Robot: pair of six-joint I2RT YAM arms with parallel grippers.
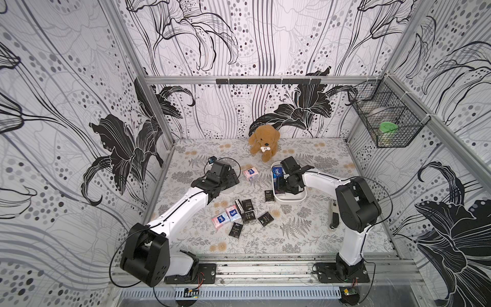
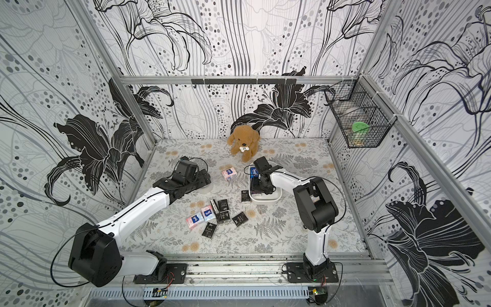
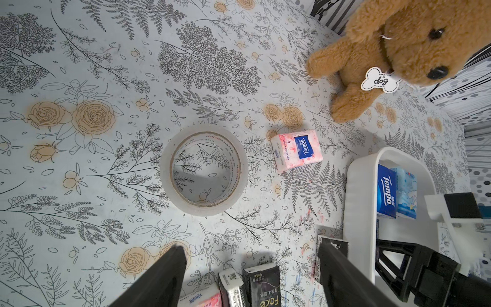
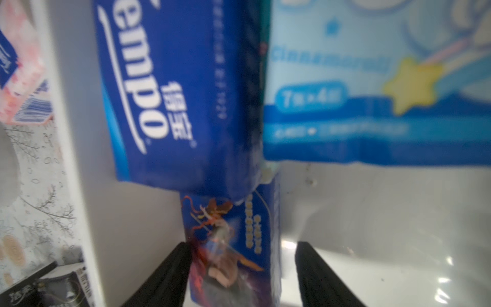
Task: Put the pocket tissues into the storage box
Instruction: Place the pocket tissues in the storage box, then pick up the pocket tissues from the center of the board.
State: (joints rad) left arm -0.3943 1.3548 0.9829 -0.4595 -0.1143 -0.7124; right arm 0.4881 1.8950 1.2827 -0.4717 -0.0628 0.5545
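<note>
Right tool [image 4: 243, 245] astride packet [image 4: 233, 265] in storage box [image 4: 372, 212]

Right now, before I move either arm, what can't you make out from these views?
- Storage box contents: the right arm covers most of it in both top views; packet count unknown.
- Right gripper: right wrist view is blurred; jaws stand apart around a dark blue packet, contact unclear.
- Tape roll: mostly hidden under the left gripper in both top views.
- Wire basket: contents too small behind mesh.
</note>
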